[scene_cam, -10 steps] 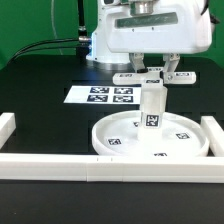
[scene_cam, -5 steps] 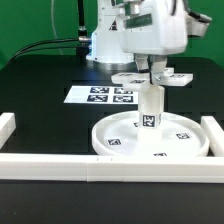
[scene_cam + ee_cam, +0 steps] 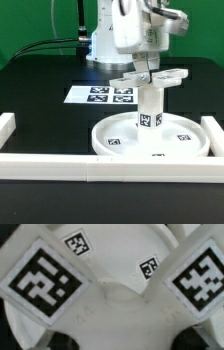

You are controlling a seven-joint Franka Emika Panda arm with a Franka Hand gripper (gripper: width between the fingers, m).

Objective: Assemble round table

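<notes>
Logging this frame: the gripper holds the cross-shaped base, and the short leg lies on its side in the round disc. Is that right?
Not quite. The leg does not lie on its side: the exterior view shows it standing upright in the middle of the round disc. The rest holds: the gripper holds the cross-shaped base, which sits on top of the leg.

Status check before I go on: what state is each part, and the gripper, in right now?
round disc: lying flat on the table, rim up.
leg: standing upright at the disc's middle.
cross-shaped base: on top of the leg, held.
gripper: shut on the cross-shaped base from above.
marker board: flat on the table, behind the disc.
</notes>
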